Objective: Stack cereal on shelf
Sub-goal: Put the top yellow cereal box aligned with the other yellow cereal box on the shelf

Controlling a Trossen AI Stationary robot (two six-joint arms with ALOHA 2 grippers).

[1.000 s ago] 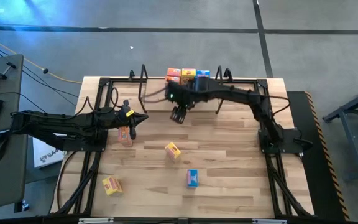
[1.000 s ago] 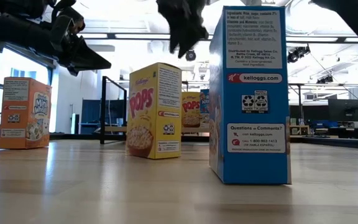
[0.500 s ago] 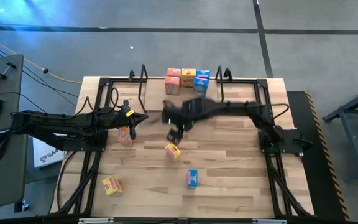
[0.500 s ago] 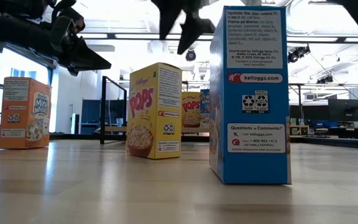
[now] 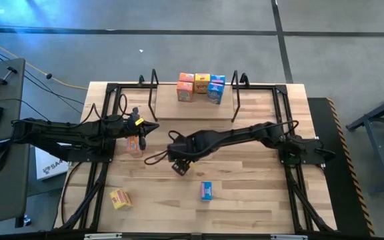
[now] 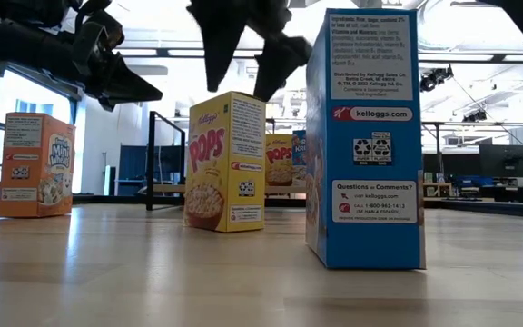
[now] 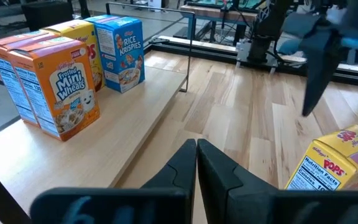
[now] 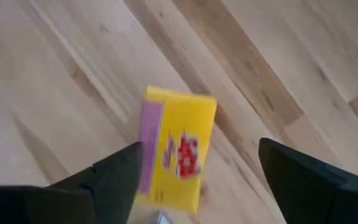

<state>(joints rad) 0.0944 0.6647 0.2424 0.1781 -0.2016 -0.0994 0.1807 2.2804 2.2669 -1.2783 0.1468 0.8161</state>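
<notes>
The shelf (image 5: 167,94) stands at the table's far edge and carries two orange (image 5: 186,87), one yellow (image 5: 202,83) and two blue cereal boxes (image 5: 215,87); they also show in the left wrist view (image 7: 55,81). My right gripper (image 6: 243,56) is open and hangs just above a yellow Pops box (image 6: 225,162), which stands upright mid-table. Its fingers are above that box (image 8: 176,149) without touching it. My left gripper (image 5: 149,127) is shut and empty, above an orange box (image 5: 134,144) at the table's left.
A blue box (image 5: 207,191) stands right of the Pops box, toward the near edge, and looms large in the low view (image 6: 363,136). A yellow box (image 5: 120,198) lies at the near left. The shelf's black wire uprights (image 5: 237,90) rise at both its ends.
My right gripper has swung from just in front of the shelf toward the table's near edge and a little to the left, coming down over the yellow Pops box. No box has moved.
</notes>
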